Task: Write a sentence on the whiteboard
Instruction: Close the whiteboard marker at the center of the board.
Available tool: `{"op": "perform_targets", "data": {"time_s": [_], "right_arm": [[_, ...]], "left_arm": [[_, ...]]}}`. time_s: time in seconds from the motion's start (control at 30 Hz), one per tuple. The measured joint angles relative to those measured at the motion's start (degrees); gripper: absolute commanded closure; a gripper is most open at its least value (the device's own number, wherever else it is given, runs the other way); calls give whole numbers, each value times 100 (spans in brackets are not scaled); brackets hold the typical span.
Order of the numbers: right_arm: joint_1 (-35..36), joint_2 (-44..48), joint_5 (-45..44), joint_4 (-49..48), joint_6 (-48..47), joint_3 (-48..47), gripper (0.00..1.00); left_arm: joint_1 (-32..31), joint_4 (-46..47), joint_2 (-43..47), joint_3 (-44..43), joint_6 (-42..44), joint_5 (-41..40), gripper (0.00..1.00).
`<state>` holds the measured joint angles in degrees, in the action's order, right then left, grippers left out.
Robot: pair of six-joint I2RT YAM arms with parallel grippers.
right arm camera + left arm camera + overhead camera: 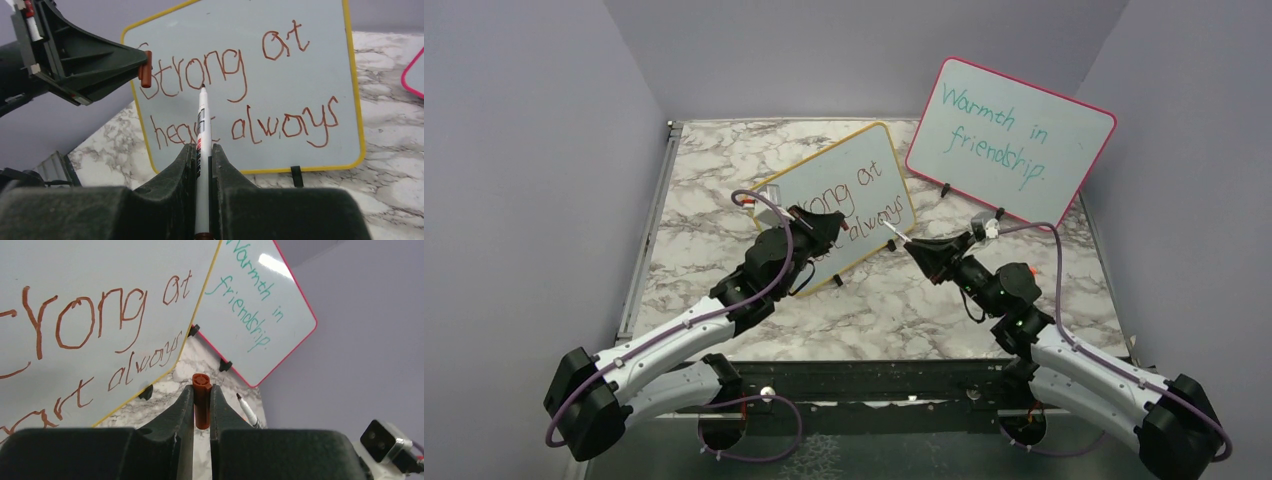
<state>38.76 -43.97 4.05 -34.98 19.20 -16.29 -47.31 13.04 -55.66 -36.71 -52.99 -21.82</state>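
Observation:
The whiteboard [864,180] with its yellow frame stands tilted at mid-table. It carries the sentence [225,70] "Strong at heart always" in red-brown marker. My left gripper [201,390] is shut on a red-brown marker cap [201,400], close in front of the board's left part. A white marker [202,125] is clamped in my right gripper [202,147], which is shut on its barrel. The bare tip points at the board from the right. In the left wrist view the marker tip [246,410] hangs over the table, apart from the board.
A pink-framed board [1009,135] with teal words "Warmth in friendship." leans at the back right, close behind the whiteboard's right corner. Grey walls enclose the marble table [724,180] on three sides. A metal rail [649,220] runs along its left edge.

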Motion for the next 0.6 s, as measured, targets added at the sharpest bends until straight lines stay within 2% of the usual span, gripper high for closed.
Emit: {"op": "perform_targets", "data": {"time_s": [0.3, 0.6], "right_arm": [[92, -828, 273, -1386, 249, 37, 99], [216, -1196, 485, -1923, 278, -68, 99]], "left_arm": [[22, 538, 22, 168, -964, -597, 100], [22, 710, -70, 181, -1716, -765, 100]]}}
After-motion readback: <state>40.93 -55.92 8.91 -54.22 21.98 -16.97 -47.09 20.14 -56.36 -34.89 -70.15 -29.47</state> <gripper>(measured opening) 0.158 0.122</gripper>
